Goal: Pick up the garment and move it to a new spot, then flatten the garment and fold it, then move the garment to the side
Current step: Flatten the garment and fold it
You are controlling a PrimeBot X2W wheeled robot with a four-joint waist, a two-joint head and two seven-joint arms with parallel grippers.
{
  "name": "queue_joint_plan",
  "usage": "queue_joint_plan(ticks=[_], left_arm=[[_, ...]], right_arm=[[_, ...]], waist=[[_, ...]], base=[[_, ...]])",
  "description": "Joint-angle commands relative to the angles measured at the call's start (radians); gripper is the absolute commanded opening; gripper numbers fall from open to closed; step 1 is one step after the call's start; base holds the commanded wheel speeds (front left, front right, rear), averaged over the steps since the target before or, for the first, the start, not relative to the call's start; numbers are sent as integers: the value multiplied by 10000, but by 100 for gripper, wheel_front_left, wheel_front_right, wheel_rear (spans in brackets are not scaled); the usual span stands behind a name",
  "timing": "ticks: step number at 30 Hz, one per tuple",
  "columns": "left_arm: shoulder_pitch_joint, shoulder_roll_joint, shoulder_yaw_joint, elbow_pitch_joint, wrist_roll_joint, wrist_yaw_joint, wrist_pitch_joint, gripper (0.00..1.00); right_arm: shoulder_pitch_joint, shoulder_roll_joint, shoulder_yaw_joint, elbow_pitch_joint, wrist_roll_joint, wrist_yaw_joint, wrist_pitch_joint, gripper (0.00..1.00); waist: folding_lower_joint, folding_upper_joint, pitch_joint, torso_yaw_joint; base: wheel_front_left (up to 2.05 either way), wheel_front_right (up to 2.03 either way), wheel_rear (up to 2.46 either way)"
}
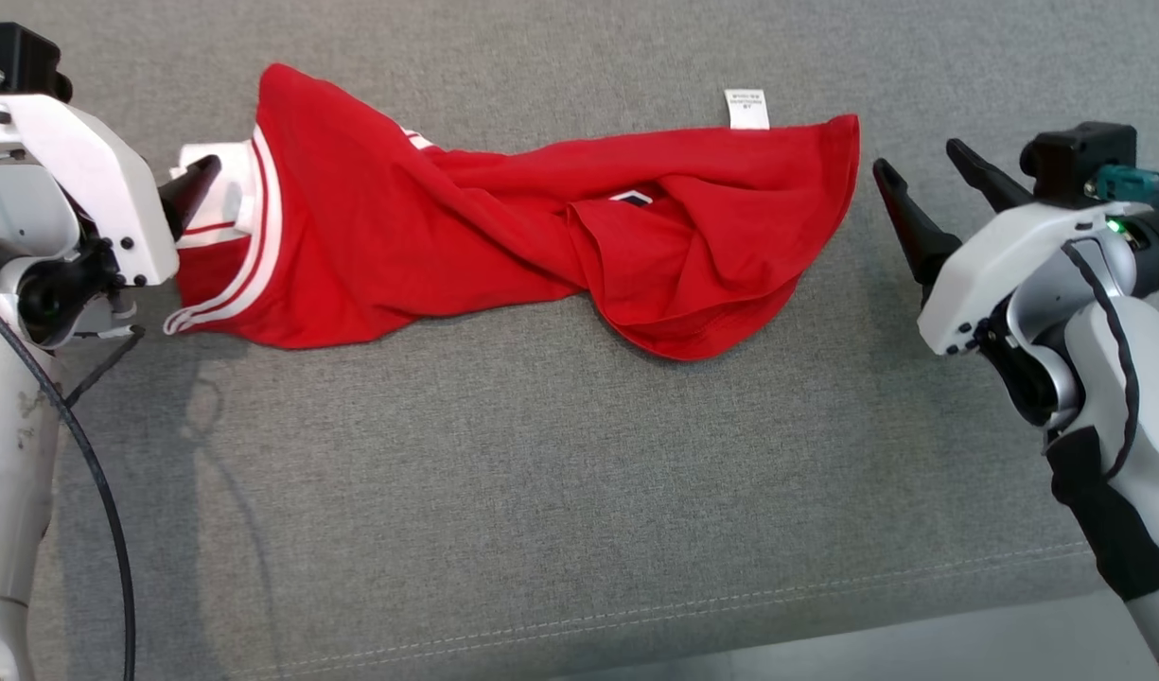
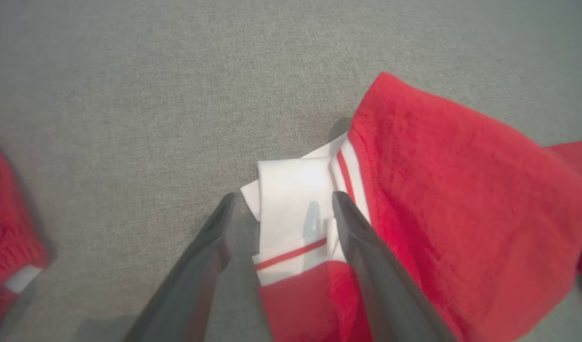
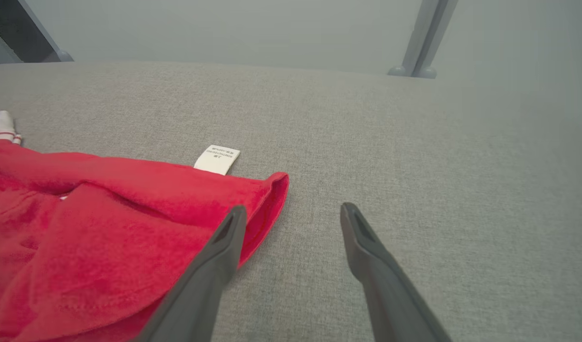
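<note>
Broadly, the grey cushion point(image 1: 541, 473) carries the red garment point(image 1: 503, 218), which lies twisted into a loose rope with its long axis running side to side, from one arm toward the other. The left gripper point(image 2: 283, 202) sits at the garment's collar end, fingers spread and holding nothing, straddling the white striped collar point(image 2: 295, 175). The right gripper point(image 1: 920, 161) stands just off the garment's opposite end, likewise spread and empty, with one finger over the hem corner point(image 3: 276, 185) in its wrist view. The left arm looks nearer a grasp. Whether its fingers touch the cloth cannot be told, and the sleeves are lost in the twist. A care label point(image 1: 746, 107) pokes out past the garment's far edge.
</note>
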Motion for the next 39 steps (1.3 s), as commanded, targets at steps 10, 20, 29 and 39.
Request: queue_joint_plan(ticks=[10, 20, 29, 39], left_arm=[[-1031, 739, -60, 484, -310, -68, 288, 100], [-1538, 778, -382, 795, -748, -71, 671, 0], [-1529, 857, -829, 213, -1158, -72, 438, 0], [-741, 1632, -1571, -2066, -2138, -72, 69, 0]], right_arm=[[-1420, -11, 1446, 967, 766, 40, -173, 100], [-2408, 181, 2719, 1880, 1644, 40, -447, 7], [-2487, -214, 3144, 2055, 2348, 40, -1073, 0], [-1274, -1963, 3335, -505, 3345, 40, -1830, 0]], waist=[[0, 0, 808, -140], [0, 0, 1154, -156], [0, 0, 940, 38], [0, 0, 178, 305]], base=[[0, 0, 0], [0, 0, 0], [0, 0, 0], [0, 0, 0]])
